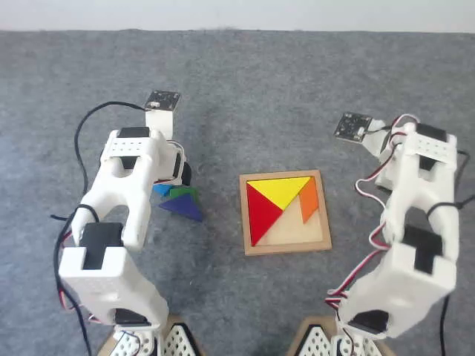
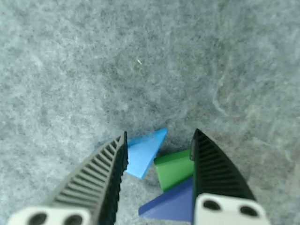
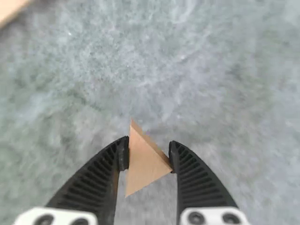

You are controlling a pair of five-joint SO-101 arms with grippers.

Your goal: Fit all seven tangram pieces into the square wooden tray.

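Note:
The square wooden tray lies mid-table and holds a red triangle, a yellow triangle and an orange piece; its lower right part is bare wood. My left gripper is open just above a light blue triangle, a green piece and a dark blue piece. In the high view this cluster sits left of the tray, by the left arm. My right gripper is shut on a tan wooden triangle, above the grey mat.
Grey felt covers the whole table. The right arm stands to the right of the tray. A blurred tan corner, likely the tray, shows far from the right gripper. Open mat lies behind the tray.

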